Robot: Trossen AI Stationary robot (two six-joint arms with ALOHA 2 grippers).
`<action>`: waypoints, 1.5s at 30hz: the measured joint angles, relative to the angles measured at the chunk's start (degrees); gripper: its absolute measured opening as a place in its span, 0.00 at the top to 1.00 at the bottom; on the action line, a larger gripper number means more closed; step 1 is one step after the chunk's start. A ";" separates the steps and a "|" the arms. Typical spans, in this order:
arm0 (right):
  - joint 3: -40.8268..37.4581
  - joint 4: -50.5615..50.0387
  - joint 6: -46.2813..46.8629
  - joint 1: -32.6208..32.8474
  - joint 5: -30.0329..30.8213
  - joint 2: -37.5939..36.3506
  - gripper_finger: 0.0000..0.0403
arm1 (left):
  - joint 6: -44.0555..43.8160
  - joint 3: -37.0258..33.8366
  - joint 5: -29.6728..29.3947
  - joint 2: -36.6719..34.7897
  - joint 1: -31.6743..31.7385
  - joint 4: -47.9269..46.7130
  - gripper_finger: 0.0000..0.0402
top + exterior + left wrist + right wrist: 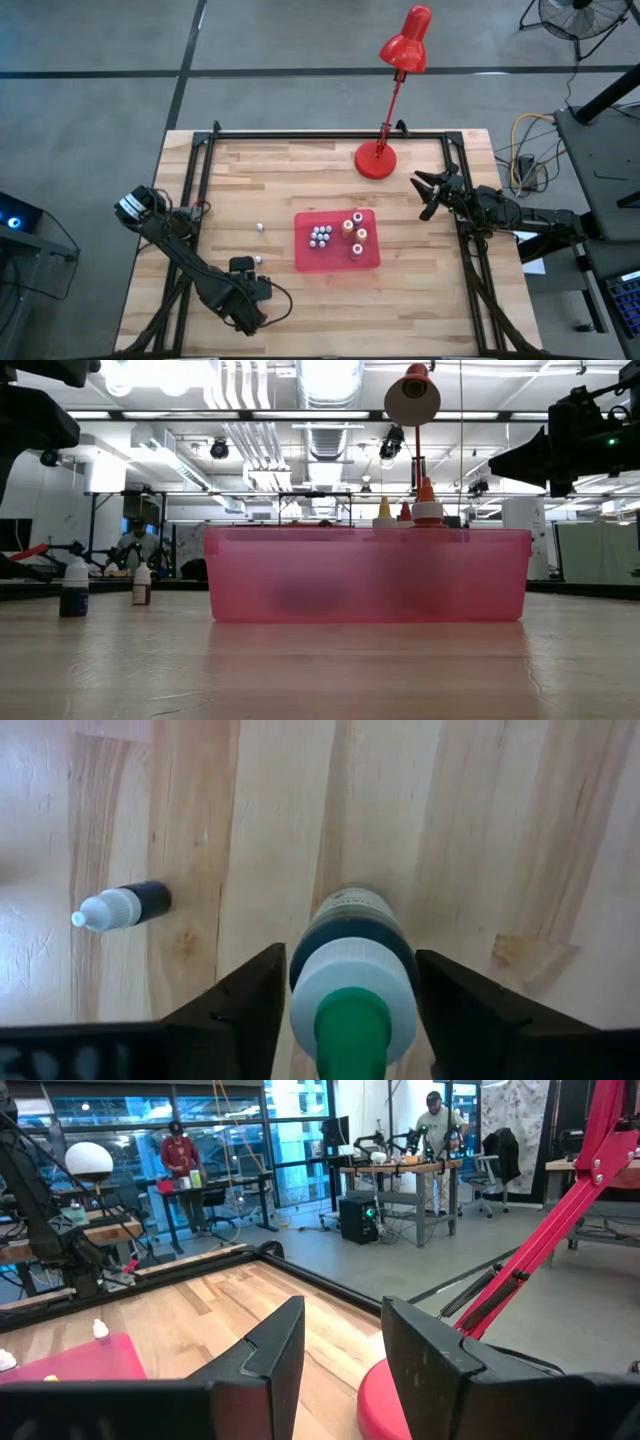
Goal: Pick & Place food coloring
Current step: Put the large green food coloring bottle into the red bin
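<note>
Left gripper [352,1010]: low in the left wrist frame, it straddles a dark teal bottle [352,960] with a white collar and green tip. A dark finger stands on each side with a sliver of wood showing between finger and bottle, so the claw looks not yet clenched; whether it already pinches the glass I cannot tell for sure.

Why held so: the bottle stands upright, so fingers brought level on both flanks can clamp its body below the cap without tipping it.

Second loose bottle [122,907]: centre left of the same frame, a smaller dark one with a white cap, apart from the claw. In the low view two bottles [74,589] stand at the far left of the frame, clear of the tray.

Red tray [305,258]: middle of the high view. It holds a cluster of pale-capped bottles [321,237] on its left side and a few orange and yellow ones [354,230] on its right, which suggests it is the collecting place.

Right gripper [430,192]: right of centre in the high view, beside the base of the red lamp [377,160], fingers parted and holding nothing. It seems parked away from the tray so the other arm has room.

Progress, as I judge it: most bottles are in the tray; at least the two on bare wood at lower left of the high view and the one at the left gripper remain.
</note>
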 joint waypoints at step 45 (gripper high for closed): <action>0.00 0.00 0.00 0.02 0.00 0.00 0.68 | 13.17 25.54 -0.15 -0.12 14.01 -14.44 0.68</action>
